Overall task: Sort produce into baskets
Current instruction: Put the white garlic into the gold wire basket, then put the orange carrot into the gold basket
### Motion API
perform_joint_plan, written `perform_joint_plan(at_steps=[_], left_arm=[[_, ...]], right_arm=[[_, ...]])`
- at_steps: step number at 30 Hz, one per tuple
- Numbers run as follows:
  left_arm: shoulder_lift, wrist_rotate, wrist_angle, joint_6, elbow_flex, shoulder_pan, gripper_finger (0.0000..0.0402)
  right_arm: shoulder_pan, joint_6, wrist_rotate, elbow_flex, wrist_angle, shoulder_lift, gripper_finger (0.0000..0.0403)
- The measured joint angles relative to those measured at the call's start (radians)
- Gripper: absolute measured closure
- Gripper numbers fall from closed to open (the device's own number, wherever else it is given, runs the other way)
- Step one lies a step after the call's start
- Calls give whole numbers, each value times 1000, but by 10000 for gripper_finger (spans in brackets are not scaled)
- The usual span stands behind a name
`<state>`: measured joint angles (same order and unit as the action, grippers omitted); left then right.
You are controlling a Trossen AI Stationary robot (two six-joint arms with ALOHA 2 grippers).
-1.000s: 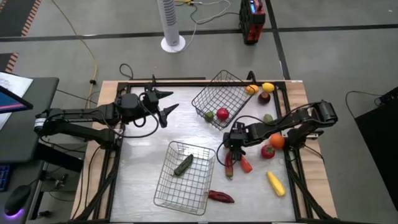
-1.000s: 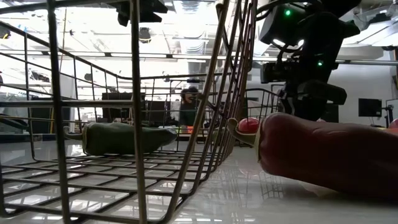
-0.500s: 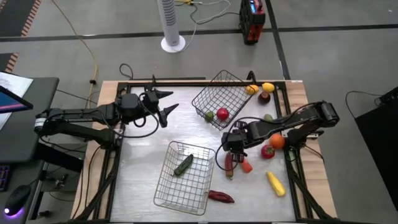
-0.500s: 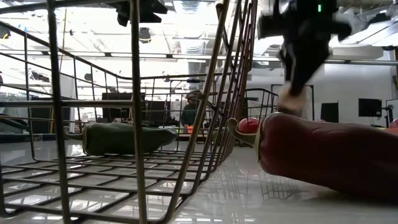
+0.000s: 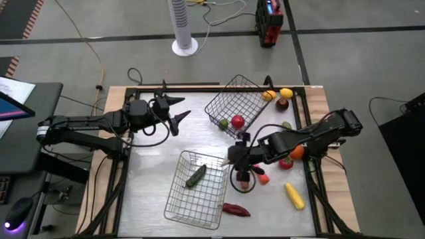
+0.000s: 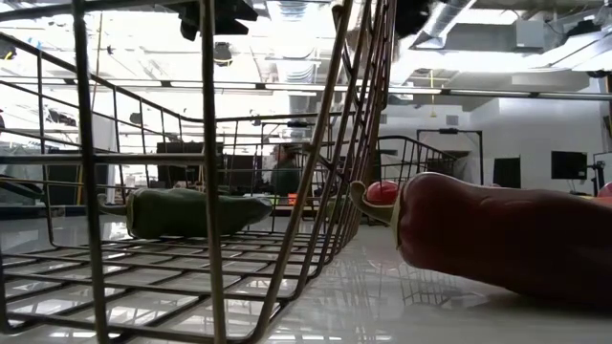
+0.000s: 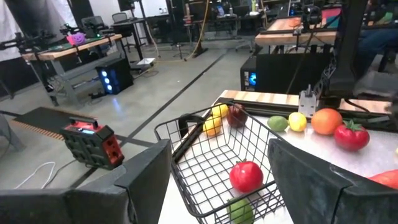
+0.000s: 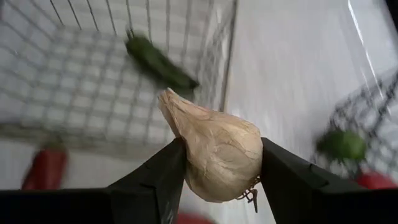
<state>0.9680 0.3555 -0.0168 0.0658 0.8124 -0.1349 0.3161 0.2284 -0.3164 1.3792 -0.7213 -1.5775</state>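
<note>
The right tool (image 8: 217,171) pinches a pale garlic bulb (image 8: 214,149) between its two fingers, held above the counter (image 5: 153,169) just beside the near basket (image 5: 199,189). That basket holds one dark-green long piece (image 5: 196,175). The far basket (image 5: 232,105), tilted near the far edge, holds a round red piece (image 5: 238,121) and a green one (image 5: 223,123). A dark red pepper (image 5: 236,210) lies at the near basket's corner. The left tool (image 5: 174,110) hangs spread near the far-left corner; the low view is too cluttered to add more.
</note>
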Motion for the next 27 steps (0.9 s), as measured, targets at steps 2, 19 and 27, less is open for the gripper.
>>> perform_joint_plan(at_steps=[2, 19, 27], left_arm=[[0, 0, 0, 0, 0, 0, 146], [0, 0, 3, -4, -1, 0, 146], [0, 0, 3, -7, -1, 0, 146]], right_arm=[[0, -32, 2, 0, 62, -26, 173], [4, 112, 128, 0, -116, -34, 106], [98, 386, 135, -32, -320, -35, 106]])
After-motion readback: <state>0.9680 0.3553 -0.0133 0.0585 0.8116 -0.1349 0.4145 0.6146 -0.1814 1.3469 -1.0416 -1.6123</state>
